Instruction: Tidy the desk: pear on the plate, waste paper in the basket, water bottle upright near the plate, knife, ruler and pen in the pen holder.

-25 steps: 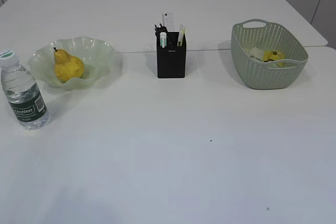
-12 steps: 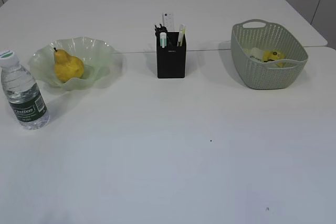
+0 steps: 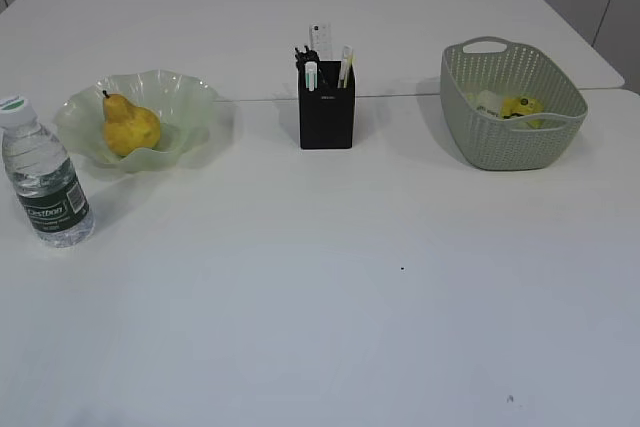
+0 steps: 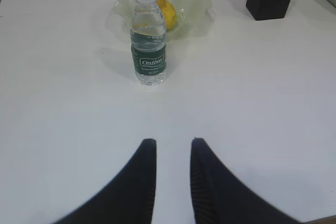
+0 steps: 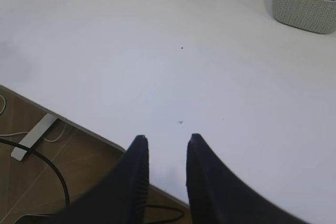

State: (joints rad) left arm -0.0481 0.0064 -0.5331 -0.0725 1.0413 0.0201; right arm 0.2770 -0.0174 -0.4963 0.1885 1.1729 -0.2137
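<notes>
Counting one pear (image 3: 130, 127), one bottle (image 3: 45, 175)

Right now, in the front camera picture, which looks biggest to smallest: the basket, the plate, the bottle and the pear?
1. Plate and basket: they look about the same, too close to rank.
2. Bottle: it sits nearer the camera, so it may look bigger than it is.
3. Pear: plainly the smallest.
</notes>
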